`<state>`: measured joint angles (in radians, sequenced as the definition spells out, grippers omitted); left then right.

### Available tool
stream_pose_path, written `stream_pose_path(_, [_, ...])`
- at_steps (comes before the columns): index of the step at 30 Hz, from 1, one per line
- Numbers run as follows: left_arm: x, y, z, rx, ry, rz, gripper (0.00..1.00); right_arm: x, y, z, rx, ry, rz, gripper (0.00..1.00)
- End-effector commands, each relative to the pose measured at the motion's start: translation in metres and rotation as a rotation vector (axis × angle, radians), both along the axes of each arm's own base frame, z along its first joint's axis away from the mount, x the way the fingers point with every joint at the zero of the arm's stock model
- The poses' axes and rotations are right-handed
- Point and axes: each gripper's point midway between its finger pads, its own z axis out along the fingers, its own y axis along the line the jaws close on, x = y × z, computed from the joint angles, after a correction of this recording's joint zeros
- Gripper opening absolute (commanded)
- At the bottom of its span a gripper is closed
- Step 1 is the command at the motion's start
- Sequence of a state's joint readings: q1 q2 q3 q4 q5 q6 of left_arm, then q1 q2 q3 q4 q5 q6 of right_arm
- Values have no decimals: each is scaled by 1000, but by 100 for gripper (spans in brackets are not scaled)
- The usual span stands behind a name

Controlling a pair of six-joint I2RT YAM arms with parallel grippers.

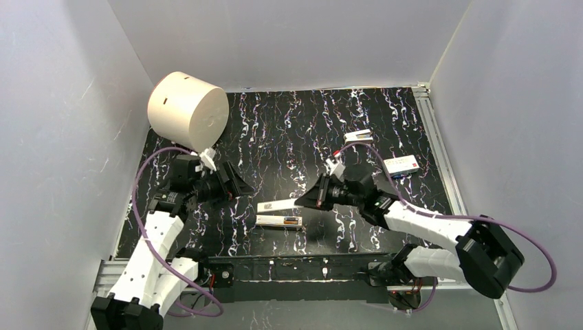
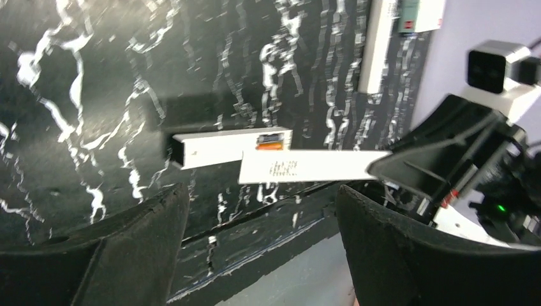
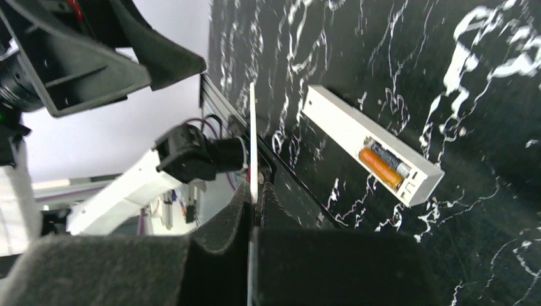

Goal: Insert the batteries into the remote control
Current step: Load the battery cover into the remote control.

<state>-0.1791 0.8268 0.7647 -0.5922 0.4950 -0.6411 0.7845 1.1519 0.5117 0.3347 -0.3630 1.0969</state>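
The white remote control (image 1: pixel 273 221) lies back-up near the table's front edge, with one copper-tinted and one dark battery side by side in its recess (image 3: pixel 385 164). My right gripper (image 1: pixel 303 199) is shut on one end of a thin white cover strip (image 1: pixel 274 205), held just above and beside the remote; the right wrist view shows the strip edge-on (image 3: pixel 253 137) between the pads. My left gripper (image 1: pixel 242 185) hangs open left of the strip, apart from it, with nothing between its fingers (image 2: pixel 159 210). The left wrist view shows the remote (image 2: pixel 217 146) and the strip (image 2: pixel 306 166).
A large white cylinder (image 1: pixel 187 110) stands at the back left. A white box with a red mark (image 1: pixel 401 165) and a small white piece (image 1: pixel 359 136) lie at the back right. White walls enclose the black marbled table (image 1: pixel 289 130).
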Motion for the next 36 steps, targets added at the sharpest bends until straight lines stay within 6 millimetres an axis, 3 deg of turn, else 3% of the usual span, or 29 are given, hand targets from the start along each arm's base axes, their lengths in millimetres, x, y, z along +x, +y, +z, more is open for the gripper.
stream_pose_path(1, [-13,9,-40,28,135,90,83,-12,13,-20,-56,-10,6,1])
stream_pose_path(3, [-18,10,-53,30,170,96,83,-14,18,-25,-41,-7,-15,1])
stream_pose_path(9, [-25,8,-78,34,249,86,70,-9,13,-53,-121,13,-64,1])
stream_pose_path(15, [-27,-1,-92,-14,295,55,57,-10,15,-59,-81,41,-76,1])
stream_pose_path(19, [-27,-2,-99,-12,313,51,55,-13,19,-61,-51,73,-72,1])
stream_pose_path(24, [-27,-4,-108,-13,335,52,52,-17,16,-80,-99,127,-72,1])
stream_pose_path(36, [-26,-9,-134,-1,391,43,49,-20,-13,-119,-243,194,-164,1])
